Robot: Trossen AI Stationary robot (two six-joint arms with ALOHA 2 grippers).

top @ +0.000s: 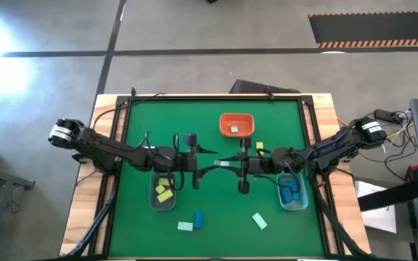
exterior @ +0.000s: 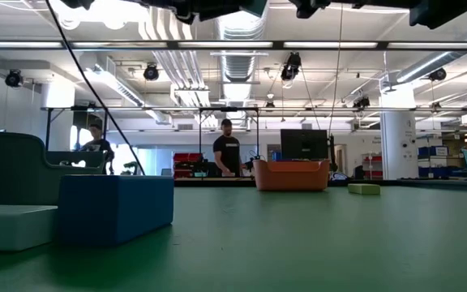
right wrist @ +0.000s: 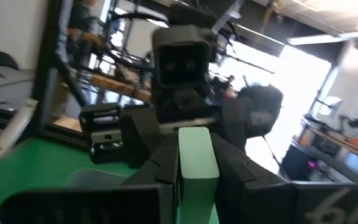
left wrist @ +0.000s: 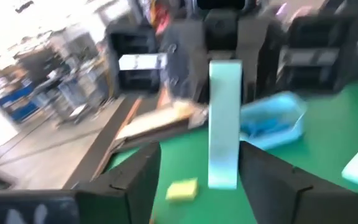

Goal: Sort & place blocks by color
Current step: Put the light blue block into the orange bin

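The left gripper (top: 207, 171) and the right gripper (top: 231, 165) meet tip to tip over the middle of the table (top: 209, 119), and we see the right fingers closed on one mint block (left wrist: 224, 121) held in the air between them, while the left fingers are opening to let go of it. We judge this a hand-over, so the receiving fingers should stay clamped while the other pair lets go, then carry it to the orange tray (top: 236, 125). The block's long axis runs from one gripper to the other, left to right across the table.
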